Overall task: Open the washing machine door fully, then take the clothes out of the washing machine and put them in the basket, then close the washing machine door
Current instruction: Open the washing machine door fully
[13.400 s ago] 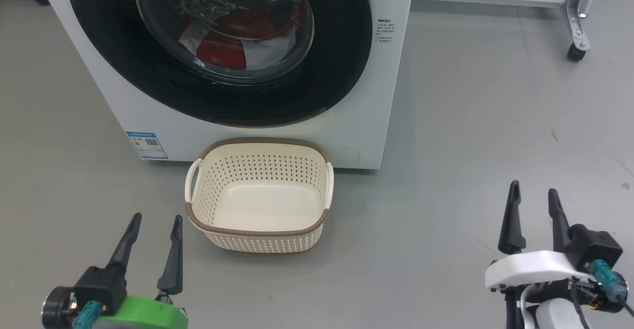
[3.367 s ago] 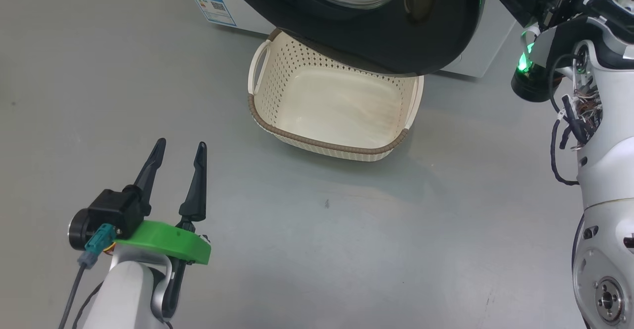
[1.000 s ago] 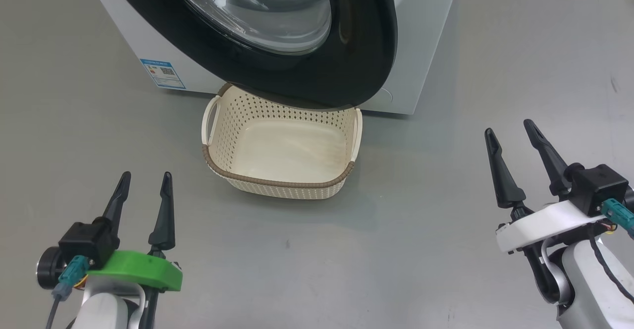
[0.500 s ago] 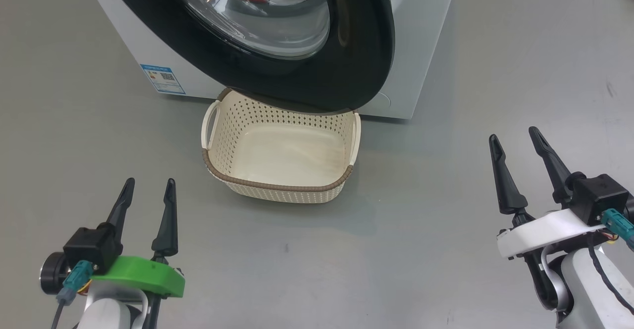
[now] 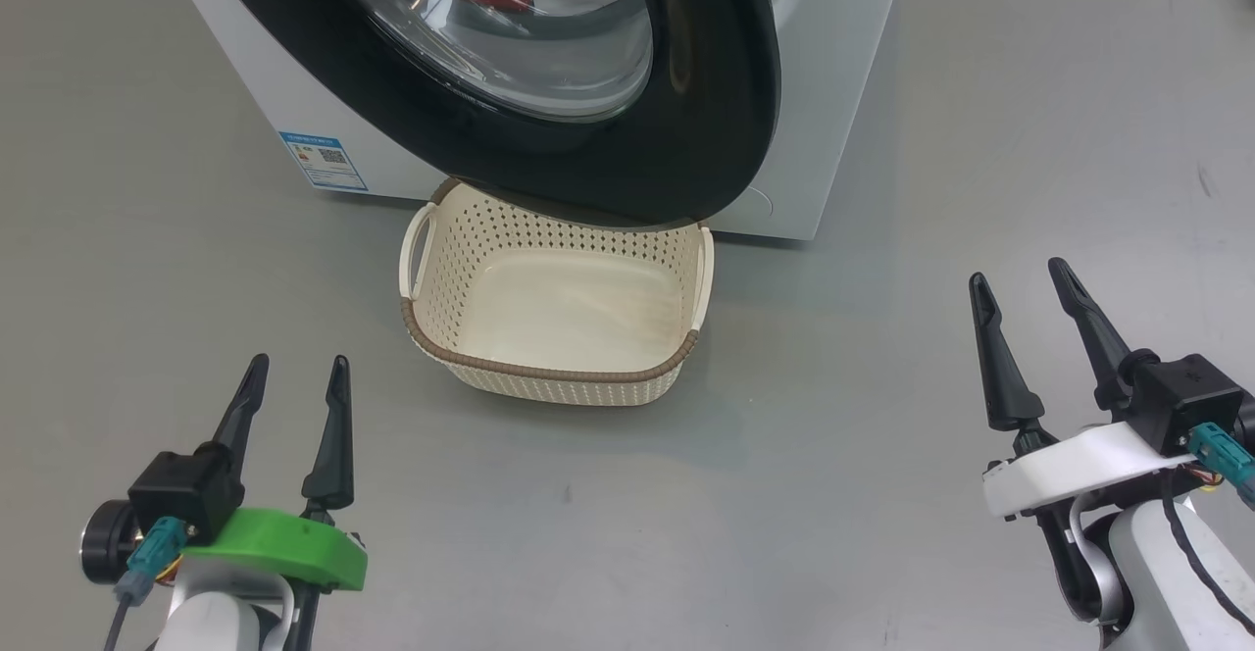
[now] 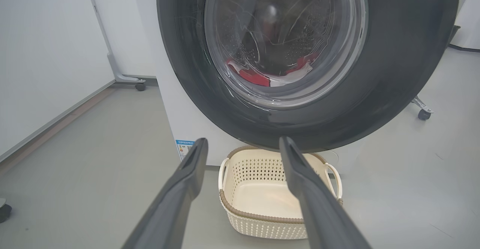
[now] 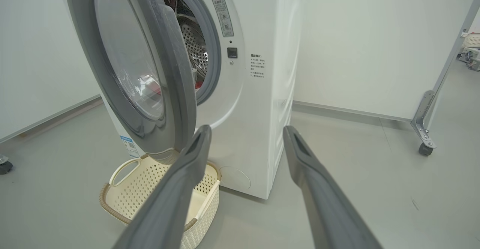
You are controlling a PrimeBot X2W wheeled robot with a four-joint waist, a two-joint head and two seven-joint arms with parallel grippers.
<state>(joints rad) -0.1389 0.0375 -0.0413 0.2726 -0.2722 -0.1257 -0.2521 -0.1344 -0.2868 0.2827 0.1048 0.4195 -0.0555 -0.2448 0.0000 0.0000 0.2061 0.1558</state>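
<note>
Head view: the washing machine door [image 5: 686, 92] stands partly open, and its black rim hangs over the back edge of the cream basket [image 5: 549, 372]. The basket sits on the grey floor [image 5: 882, 239], just in front of the white washing machine [image 5: 833, 63]. The red and white clothes [image 6: 255, 78] lie inside the steel drum [image 7: 195, 50]. The left gripper [image 5: 299, 360] and the right gripper [image 5: 1017, 272] hover low, well apart from the basket, both with fingers spread and holding nothing.
</note>
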